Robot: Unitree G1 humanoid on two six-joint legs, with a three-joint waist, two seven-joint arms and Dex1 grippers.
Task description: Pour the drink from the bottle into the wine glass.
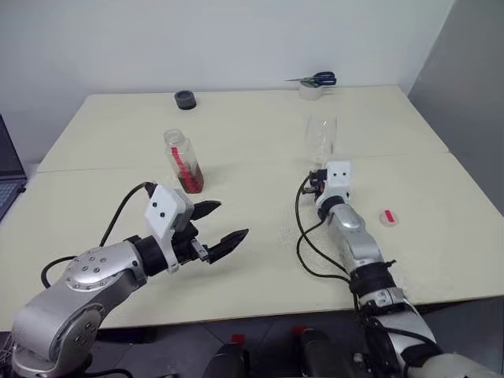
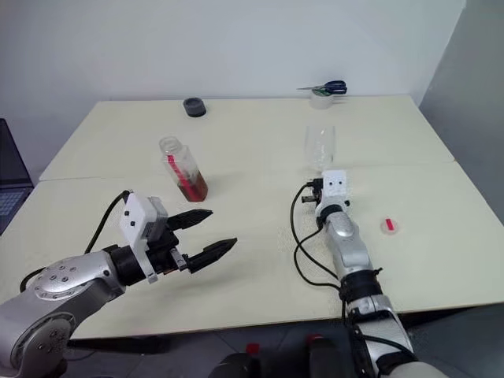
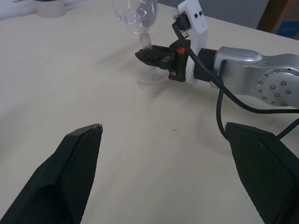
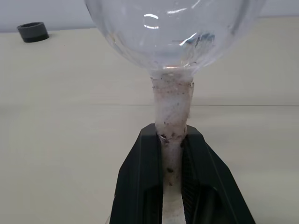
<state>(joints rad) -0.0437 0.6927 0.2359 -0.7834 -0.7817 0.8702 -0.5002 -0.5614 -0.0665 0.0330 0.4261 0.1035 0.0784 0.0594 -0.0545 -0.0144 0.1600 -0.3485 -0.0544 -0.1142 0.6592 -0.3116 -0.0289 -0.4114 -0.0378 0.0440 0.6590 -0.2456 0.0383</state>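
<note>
I see a pale cream bench (image 1: 236,260) made of two tops pushed together, the seam running left to right across the middle, set against a plain white wall with a grey panel at the far right. A laptop edge (image 1: 8,177) shows at the far left.

The bottle (image 1: 183,161) stands uncapped left of centre, just in front of the seam, with the drink (image 1: 191,183) low in its base; its red label strip carries marks I cannot read. The small red-and-white cap (image 1: 387,217) lies on the near right. A dark round lid (image 1: 185,99) sits at the far edge, and blue-handled scissors (image 1: 315,79) rest on a roll of tape (image 1: 309,91) farther right.

My right pincer (image 4: 172,186) is clamped on the stem of the wine glass (image 1: 320,138), which stands upright right of centre. My left pincer (image 1: 223,226) hovers wide apart and empty, near the bottle on its near side, not touching it.
</note>
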